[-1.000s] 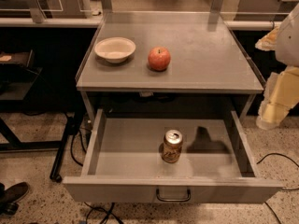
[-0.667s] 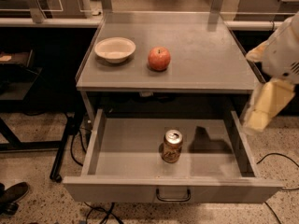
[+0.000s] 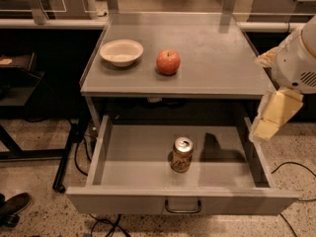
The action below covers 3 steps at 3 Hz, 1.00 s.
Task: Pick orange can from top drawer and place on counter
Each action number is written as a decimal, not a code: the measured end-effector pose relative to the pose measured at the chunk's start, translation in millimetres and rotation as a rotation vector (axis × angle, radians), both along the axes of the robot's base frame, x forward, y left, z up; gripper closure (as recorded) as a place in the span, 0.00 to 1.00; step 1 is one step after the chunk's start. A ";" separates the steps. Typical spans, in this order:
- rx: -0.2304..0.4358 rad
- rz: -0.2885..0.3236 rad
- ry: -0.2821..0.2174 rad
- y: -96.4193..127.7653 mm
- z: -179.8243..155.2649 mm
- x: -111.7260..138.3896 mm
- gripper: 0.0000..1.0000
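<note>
The orange can stands upright in the middle of the open top drawer, near its front panel with the wire handle. The counter is the grey tabletop above the drawer. My gripper hangs from the white arm at the right, over the drawer's right wall and near the counter's front right corner. It is well to the right of the can, above it, and holds nothing that I can see.
A cream bowl and a red apple sit on the left half of the counter. Table legs and cables stand on the speckled floor to the left. A shoe lies at the bottom left.
My arm and gripper have moved left, from beside the table to over the drawer's right wall. The can, apple and bowl have not moved.
</note>
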State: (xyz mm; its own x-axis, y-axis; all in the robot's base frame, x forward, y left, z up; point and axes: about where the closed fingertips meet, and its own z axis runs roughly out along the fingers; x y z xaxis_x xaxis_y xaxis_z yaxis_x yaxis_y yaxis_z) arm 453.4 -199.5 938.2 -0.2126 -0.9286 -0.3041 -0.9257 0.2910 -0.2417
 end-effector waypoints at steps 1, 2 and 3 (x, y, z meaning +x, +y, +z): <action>0.106 0.007 0.053 12.6 -41.2 -6.2 0.00; 0.201 0.020 0.110 27.5 -84.8 -6.9 0.00; 0.274 0.028 0.175 39.2 -115.5 -1.6 0.00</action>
